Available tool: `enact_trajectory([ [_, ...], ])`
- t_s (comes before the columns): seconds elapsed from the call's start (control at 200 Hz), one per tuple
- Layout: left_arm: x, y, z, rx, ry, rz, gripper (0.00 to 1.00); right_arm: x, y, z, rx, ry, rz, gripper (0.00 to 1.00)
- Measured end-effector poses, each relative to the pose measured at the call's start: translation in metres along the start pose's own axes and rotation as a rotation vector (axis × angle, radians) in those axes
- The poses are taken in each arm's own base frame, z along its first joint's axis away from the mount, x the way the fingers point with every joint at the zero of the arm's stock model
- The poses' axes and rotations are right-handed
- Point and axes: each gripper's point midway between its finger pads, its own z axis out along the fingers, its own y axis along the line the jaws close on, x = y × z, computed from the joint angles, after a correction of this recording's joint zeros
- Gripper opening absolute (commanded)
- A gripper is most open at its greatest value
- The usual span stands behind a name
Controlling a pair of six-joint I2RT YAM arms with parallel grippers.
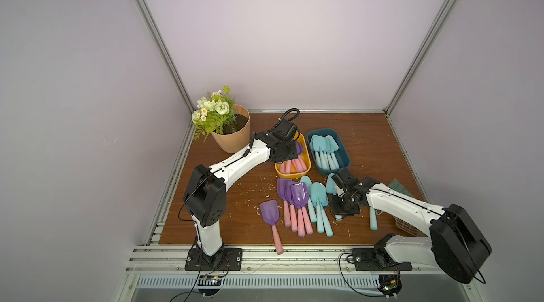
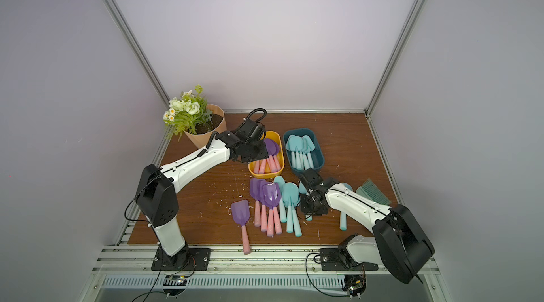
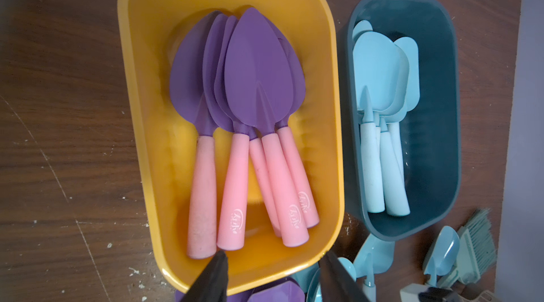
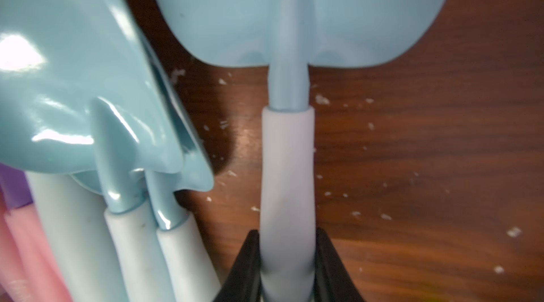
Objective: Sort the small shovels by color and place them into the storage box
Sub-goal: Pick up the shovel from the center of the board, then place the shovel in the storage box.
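As right hand pinches matte-handled, round-bladed aqua shovel, scratched wooden table

You're looking into a lab robot cell: blank pale walls framed by aluminium posts, left arm and right arm bolted to a slotted rail along the scuffed wooden worktop's near edge.

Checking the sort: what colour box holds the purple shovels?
Yellow box; best in the left wrist view.
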Motion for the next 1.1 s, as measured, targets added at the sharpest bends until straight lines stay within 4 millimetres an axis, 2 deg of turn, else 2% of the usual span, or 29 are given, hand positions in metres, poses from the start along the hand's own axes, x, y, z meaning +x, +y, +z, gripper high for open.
enact_trajectory([
  [0.265,0.015,0.016,-0.003,-0.008,0.006,-0.04,0.53,-0.024,-0.016,-0.046,0.071,-0.145,0.121,0.0],
  [0.43,0.018,0.019,-0.005,-0.005,0.0,-0.051,0.53,-0.069,-0.014,-0.082,0.079,-0.269,0.177,0.0],
  [0.5,0.019,0.02,-0.005,-0.003,-0.002,-0.056,0.53,-0.086,-0.01,-0.091,0.075,-0.305,0.181,0.0],
  [0.6,0.021,0.022,-0.004,-0.006,0.001,-0.059,0.53,-0.096,-0.009,-0.089,0.088,-0.313,0.171,0.0],
  [0.691,0.022,0.023,-0.005,-0.004,-0.002,-0.063,0.53,-0.1,-0.013,-0.078,0.108,-0.283,0.161,0.0],
  [0.756,0.022,0.023,-0.008,0.0,-0.006,-0.066,0.53,-0.11,-0.014,-0.072,0.123,-0.263,0.156,0.0],
  [0.961,0.022,0.023,-0.012,0.011,-0.018,-0.067,0.53,-0.185,0.003,-0.069,0.121,-0.322,0.112,0.0],
  [1.101,0.025,0.027,-0.01,0.0,-0.011,-0.069,0.53,-0.218,0.013,-0.06,0.119,-0.34,0.07,0.0],
])
